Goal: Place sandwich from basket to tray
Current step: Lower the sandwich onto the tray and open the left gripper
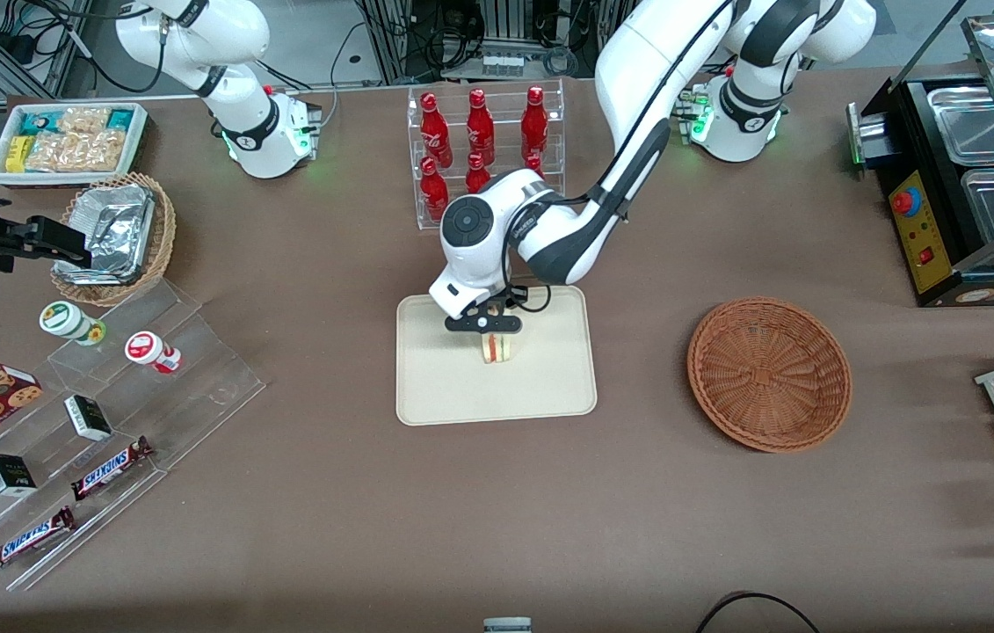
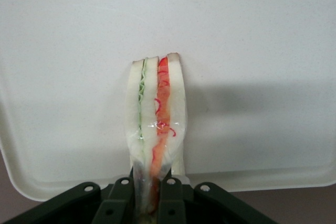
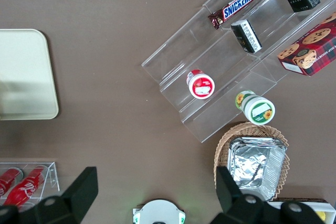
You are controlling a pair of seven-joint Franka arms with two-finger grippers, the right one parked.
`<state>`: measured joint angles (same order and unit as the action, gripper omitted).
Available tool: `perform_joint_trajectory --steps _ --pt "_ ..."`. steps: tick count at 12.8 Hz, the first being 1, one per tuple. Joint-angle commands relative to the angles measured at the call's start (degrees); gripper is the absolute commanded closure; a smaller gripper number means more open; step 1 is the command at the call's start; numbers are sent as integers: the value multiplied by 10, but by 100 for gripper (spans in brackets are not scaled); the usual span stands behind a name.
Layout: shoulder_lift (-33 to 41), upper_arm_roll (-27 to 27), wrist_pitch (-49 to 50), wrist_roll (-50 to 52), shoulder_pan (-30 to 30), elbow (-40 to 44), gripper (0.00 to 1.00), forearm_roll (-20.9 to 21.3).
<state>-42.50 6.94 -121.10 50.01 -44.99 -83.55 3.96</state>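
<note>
Bottles (image 1: 481,145) in a clear rack stand farther from the front camera than the tray (image 1: 549,387); the basket (image 1: 769,374) sits on brown tabletop (image 1: 497,510) toward the working arm's end. The gripper (image 1: 486,327) hangs over the tray, sandwich (image 1: 497,348) beneath it.

Wrist view: fingers (image 2: 119,199) pinch the sandwich (image 2: 157,114) upright above the tray (image 2: 252,40).

Right wrist view: tray corner (image 3: 23,77), stepped clear shelf (image 3: 231,61) with snacks.
</note>
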Motion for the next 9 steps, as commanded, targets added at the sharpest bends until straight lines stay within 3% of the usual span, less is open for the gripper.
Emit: perform_joint_trajectory --steps 1,2,3,4,9 --pt "-17 -6 2 4 -8 26 100 9" --pt "-17 -6 -4 5 -7 26 67 8" --pt "-17 -6 -9 1 -8 25 8 10" --pt "-15 -7 -8 4 -7 25 1 10" --pt "5 -9 0 3 -3 24 1 11"
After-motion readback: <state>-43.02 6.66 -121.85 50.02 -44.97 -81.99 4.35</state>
